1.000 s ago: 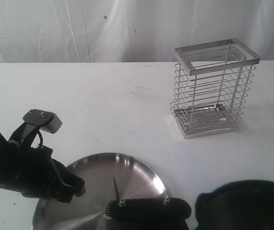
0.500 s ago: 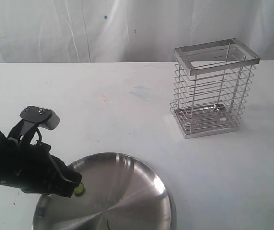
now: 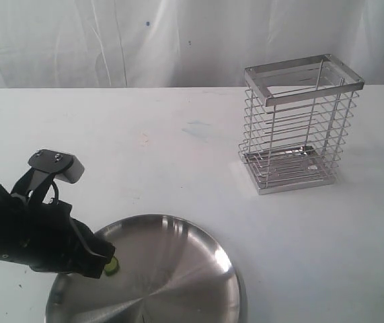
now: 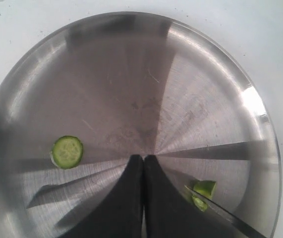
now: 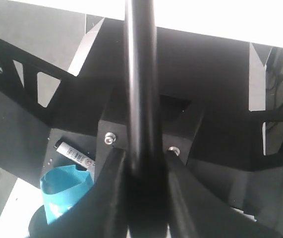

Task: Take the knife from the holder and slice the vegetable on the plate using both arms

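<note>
The steel plate (image 3: 178, 269) lies at the front of the table. My left gripper (image 3: 108, 261) hangs over its left rim, fingers pressed together with nothing between them (image 4: 142, 161). A small green vegetable piece (image 4: 204, 189) lies right beside one finger, and the knife's thin grey blade edge (image 4: 230, 220) crosses it. A round slice (image 4: 67, 151) lies apart on the plate (image 4: 191, 74). The right gripper (image 5: 142, 163) is out of the exterior view; its fingers are shut on the knife's black handle (image 5: 140, 89). The wire holder (image 3: 299, 124) stands empty at the right.
White table surface (image 3: 178, 141) stretches between plate and holder, with a white curtain behind. The right wrist view shows dark frame parts, a blue cup-like container (image 5: 64, 191) and a marker (image 5: 74, 153) beyond the handle.
The right arm and knife, over the plate's front edge a second ago, have withdrawn out of the exterior view. The left gripper shifted slightly left, and the green piece now shows at its tip.
</note>
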Controlling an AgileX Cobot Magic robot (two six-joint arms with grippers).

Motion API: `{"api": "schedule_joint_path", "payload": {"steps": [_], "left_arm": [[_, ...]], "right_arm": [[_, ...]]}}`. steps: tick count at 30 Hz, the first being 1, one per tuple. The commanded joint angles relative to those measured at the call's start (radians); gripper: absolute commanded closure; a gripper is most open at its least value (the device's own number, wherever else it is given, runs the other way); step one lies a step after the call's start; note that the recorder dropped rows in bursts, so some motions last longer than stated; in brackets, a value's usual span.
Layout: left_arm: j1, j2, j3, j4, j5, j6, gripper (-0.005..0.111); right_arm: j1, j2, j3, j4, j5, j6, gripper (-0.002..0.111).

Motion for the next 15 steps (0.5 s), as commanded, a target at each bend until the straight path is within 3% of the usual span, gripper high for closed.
{"api": "schedule_joint_path", "payload": {"steps": [1,15], "left_arm": [[-0.003,-0.01,0.001,-0.007,0.021,-0.01,0.107],[-0.003,-0.01,0.001,-0.007,0.025,-0.01,0.107]], "right_arm": [[0.001,0.006,0.001,-0.003,-0.002,-0.012,0.108],[0.001,0.006,0.026,-0.069,-0.058,0.024,0.108]]}}
